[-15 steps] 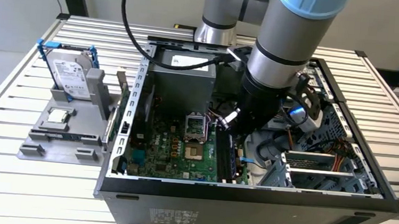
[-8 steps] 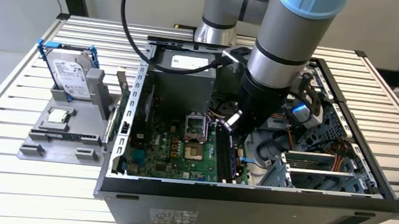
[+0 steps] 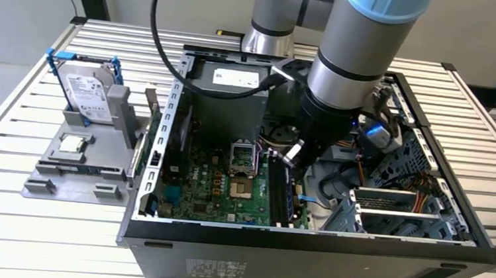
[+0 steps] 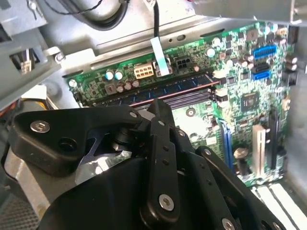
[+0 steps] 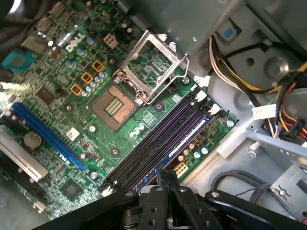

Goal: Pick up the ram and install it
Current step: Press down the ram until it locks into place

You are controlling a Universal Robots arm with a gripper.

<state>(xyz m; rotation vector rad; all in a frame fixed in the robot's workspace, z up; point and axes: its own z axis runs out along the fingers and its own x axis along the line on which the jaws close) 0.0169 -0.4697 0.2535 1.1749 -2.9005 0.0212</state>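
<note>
The ram (image 4: 180,87) stands on edge in the outermost memory slot of the green motherboard (image 5: 72,57); it is a long dark stick with bluish labels, also seen as the ram (image 5: 184,141) in the first wrist view. My gripper (image 4: 160,103) is shut, its black fingers closed tip to tip with nothing between them. The tip is right at the ram's top edge, about mid-length; I cannot tell whether it touches. In the exterior view the gripper (image 3: 289,157) reaches down into the open computer case (image 3: 311,240) over the memory slots (image 3: 285,195).
The processor socket (image 5: 115,103) lies open, its metal frame (image 5: 153,62) raised. Cable bundles (image 5: 235,72) and a drive cage (image 3: 393,210) crowd the case beside the slots. Outside, at the exterior view's left, a grey holder (image 3: 49,186) carries a hard drive (image 3: 85,93) and a processor chip (image 3: 72,144).
</note>
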